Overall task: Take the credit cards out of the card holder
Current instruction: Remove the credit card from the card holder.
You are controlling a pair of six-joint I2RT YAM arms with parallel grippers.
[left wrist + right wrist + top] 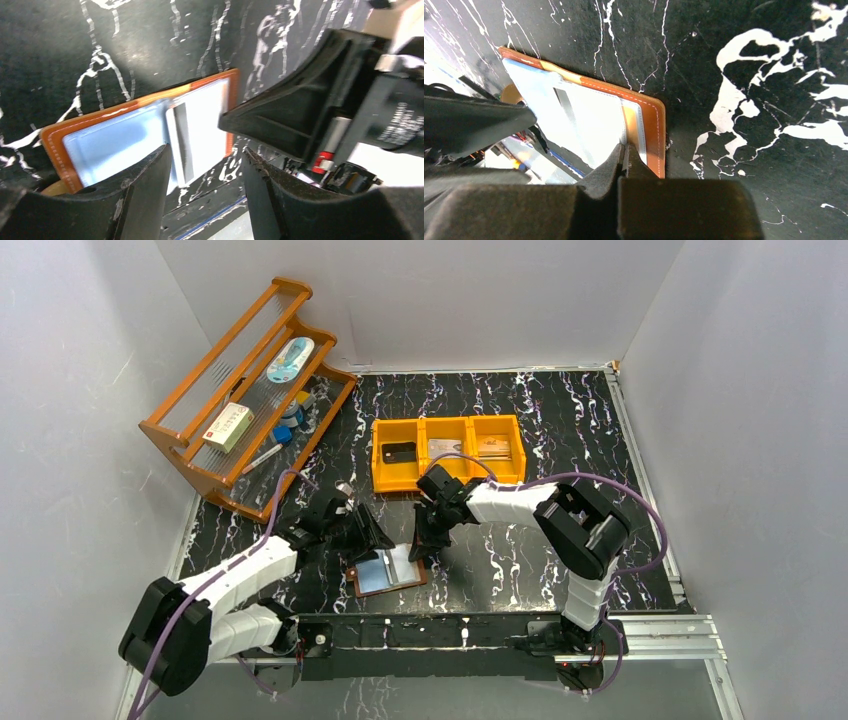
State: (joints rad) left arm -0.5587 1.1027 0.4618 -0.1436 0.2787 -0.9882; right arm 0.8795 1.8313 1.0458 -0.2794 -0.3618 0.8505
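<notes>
The card holder [388, 573] lies open between the arms, the right gripper [625, 150] pinched tight at its pocket edge, perhaps on a credit card, the left gripper [207, 151] half-spread above; next, the left comes down to the card holder and closes while the right stays still.

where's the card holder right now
In the top view the card holder lies open near the front edge of the table, slightly left of centre, between the left gripper and the right gripper, on the near side of the orange bin.

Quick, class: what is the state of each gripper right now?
Left gripper: open, empty, above the card holder.
Right gripper: shut at its pocket edge; whether it pinches anything cannot be told.
</notes>
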